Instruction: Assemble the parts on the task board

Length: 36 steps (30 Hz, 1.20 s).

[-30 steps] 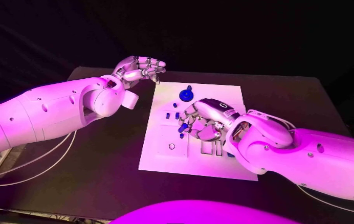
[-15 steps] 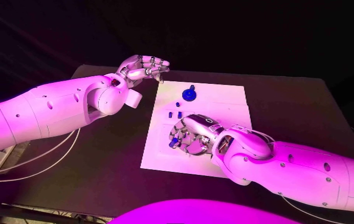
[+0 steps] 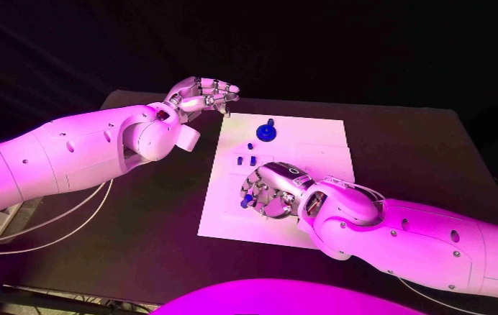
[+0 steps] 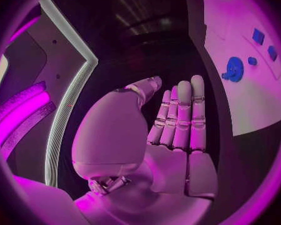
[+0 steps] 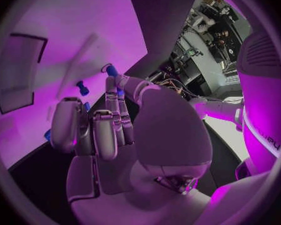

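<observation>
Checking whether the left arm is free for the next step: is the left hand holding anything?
No. The left hand is empty: its fingers lie straight side by side, nothing in the palm, off the task board.

The task board (image 3: 311, 139) is a flat white plate lying in the middle of the table. Near its far edge sits a round blue part (image 3: 265, 133) with a small knob sticking out. A bit closer there are three little blue pieces (image 3: 246, 160) lying near each other on the board. One more small blue part (image 3: 246, 201) shows close to the near left side of the board; it may be standing up, but that is hard to tell.
</observation>
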Each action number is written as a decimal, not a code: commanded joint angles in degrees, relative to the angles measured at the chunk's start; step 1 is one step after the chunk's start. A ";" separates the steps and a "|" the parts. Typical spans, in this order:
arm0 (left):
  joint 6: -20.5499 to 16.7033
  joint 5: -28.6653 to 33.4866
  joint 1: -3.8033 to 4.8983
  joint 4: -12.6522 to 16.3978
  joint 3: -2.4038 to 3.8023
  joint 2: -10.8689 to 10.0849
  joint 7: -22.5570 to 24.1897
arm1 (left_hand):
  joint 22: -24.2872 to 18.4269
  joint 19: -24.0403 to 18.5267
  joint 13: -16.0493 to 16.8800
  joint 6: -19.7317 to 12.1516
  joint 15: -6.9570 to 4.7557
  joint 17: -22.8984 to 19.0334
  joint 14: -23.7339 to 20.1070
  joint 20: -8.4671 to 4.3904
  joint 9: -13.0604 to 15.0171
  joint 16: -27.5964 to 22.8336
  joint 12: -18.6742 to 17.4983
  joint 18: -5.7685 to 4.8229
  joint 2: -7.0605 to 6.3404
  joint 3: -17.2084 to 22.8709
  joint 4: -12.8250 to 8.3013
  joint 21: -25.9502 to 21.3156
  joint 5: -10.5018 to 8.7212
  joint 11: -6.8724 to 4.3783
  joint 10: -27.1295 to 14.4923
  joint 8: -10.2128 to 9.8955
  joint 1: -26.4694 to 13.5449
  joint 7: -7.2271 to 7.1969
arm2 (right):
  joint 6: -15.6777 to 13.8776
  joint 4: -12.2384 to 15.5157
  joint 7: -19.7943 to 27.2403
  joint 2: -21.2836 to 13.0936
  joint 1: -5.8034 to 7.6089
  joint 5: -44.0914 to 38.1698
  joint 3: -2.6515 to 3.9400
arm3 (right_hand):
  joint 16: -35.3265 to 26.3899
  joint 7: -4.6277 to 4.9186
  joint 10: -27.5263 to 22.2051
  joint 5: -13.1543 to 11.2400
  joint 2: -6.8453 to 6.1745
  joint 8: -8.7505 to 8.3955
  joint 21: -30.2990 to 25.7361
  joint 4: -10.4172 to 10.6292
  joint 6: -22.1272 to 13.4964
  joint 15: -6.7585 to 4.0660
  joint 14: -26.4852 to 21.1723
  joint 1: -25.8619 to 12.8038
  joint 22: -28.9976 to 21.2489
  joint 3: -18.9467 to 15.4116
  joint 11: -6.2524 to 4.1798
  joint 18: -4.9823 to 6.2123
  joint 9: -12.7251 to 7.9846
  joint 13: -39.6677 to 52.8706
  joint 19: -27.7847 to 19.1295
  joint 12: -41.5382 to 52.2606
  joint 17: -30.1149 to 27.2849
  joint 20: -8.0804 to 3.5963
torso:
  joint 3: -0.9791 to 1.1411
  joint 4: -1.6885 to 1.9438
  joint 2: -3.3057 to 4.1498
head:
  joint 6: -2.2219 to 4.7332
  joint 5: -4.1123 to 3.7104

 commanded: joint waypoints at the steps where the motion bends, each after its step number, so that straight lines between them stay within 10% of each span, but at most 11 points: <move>1: 1.01 0.06 0.04 0.09 0.05 0.04 0.11 | -0.08 -0.01 -0.06 -0.34 -0.04 -0.06 -0.45 0.31 -0.07 -0.27 0.26 0.31 -0.06 -0.34 -0.01 -0.37 0.21 -0.07 -0.42 0.06 0.24 -0.05 | 1.12 0.01 -1.04 -0.02 -0.11 -2.17 -0.03 | -0.21 0.34 -0.01 0.23 0.19 3.51 -0.05 -0.36 0.08 -0.21 3.13 -0.33 8.16 0.03 0.05 0.04 4.51 0.07 -0.36 -0.39 0.77 0.06 | 0.03 0.01 0.01 | -0.08 0.03; 29: 0.94 0.06 0.04 0.16 0.05 -0.03 0.05 | -0.12 -0.06 -0.07 -0.36 -0.02 -0.11 -0.55 0.33 -0.07 -0.29 0.28 0.30 -0.04 -0.37 0.02 -0.45 0.22 -0.05 -0.53 0.08 0.24 -0.05 | 5.48 -1.00 -3.87 2.43 -0.21 -6.42 -0.93 | -0.39 0.33 -0.09 -0.14 -0.14 3.60 -0.53 -0.70 -0.15 -0.17 3.05 -0.92 8.06 -0.12 0.09 0.12 4.78 0.21 -0.53 -0.72 0.42 0.11 | -0.06 0.05 -0.01 | -0.28 -0.02; 36: 0.93 0.06 0.04 0.22 0.05 -0.06 0.02 | -0.12 -0.06 -0.07 -0.36 -0.02 -0.11 -0.55 0.33 -0.07 -0.29 0.28 0.30 -0.04 -0.37 0.02 -0.45 0.22 -0.05 -0.53 0.08 0.24 -0.05 | 5.45 -1.33 -5.07 2.72 -0.23 -6.50 -1.09 | -0.38 1.32 -0.61 -1.70 -1.25 1.31 -1.26 -0.76 -3.56 0.35 3.07 -3.25 7.99 0.05 0.75 0.20 4.06 0.93 -0.72 -1.69 0.44 0.52 | -0.07 0.04 -0.01 | -0.26 -0.05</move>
